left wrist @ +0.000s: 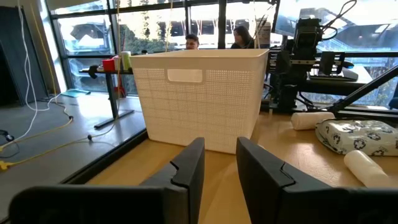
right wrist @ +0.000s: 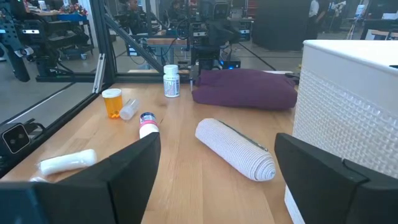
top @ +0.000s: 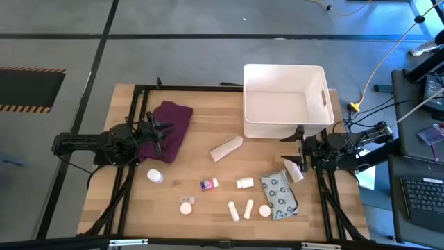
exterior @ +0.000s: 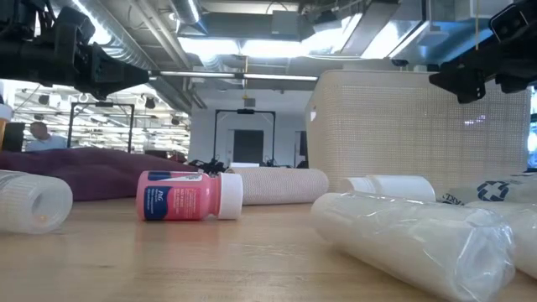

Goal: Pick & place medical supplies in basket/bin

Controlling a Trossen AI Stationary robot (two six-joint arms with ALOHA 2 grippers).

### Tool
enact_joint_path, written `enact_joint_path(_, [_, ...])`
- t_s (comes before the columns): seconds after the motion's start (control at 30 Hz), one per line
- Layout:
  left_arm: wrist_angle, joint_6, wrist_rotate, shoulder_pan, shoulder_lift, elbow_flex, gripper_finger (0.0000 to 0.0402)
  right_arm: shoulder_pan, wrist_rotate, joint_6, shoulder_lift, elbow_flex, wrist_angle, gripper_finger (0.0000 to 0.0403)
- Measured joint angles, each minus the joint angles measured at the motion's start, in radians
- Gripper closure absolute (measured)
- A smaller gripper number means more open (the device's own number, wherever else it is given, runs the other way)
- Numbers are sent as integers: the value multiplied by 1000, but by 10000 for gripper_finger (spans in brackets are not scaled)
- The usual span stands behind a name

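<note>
The white basket [top: 284, 101] stands at the table's far right. Small supplies lie on the near half: a beige roll [top: 227, 148] on its side, a white bottle [top: 155, 176], a pink-and-blue bottle [top: 209, 184], white tubes [top: 241, 209] and a grey patterned pouch [top: 279, 194]. My left gripper [top: 161, 132] hovers over the purple cloth [top: 168, 128] and points toward the basket [left wrist: 199, 93]; its fingers [left wrist: 219, 165] stand a narrow gap apart. My right gripper [top: 298, 142] hangs beside the basket's near right corner, wide open [right wrist: 214, 168], and faces the beige roll [right wrist: 236, 149]. Neither holds anything.
The purple folded cloth [right wrist: 245, 87] lies at the far left, under the left gripper. A white tube [top: 295, 170] lies just near-side of the right gripper. Bare wood shows between the cloth and the basket. People and equipment stand in the room beyond the table.
</note>
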Motion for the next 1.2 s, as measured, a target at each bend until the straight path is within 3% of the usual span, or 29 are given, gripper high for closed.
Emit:
enact_joint_path(0.83, [0,0,0,0,0,0,313,0,0,3,0,0,0,86])
enact_joint_path(1.03, [0,0,0,0,0,0,313,0,1,176,0,0,1,86])
enact_joint_path(1.2, [0,0,0,0,0,0,313,0,1,186,0,0,38,86])
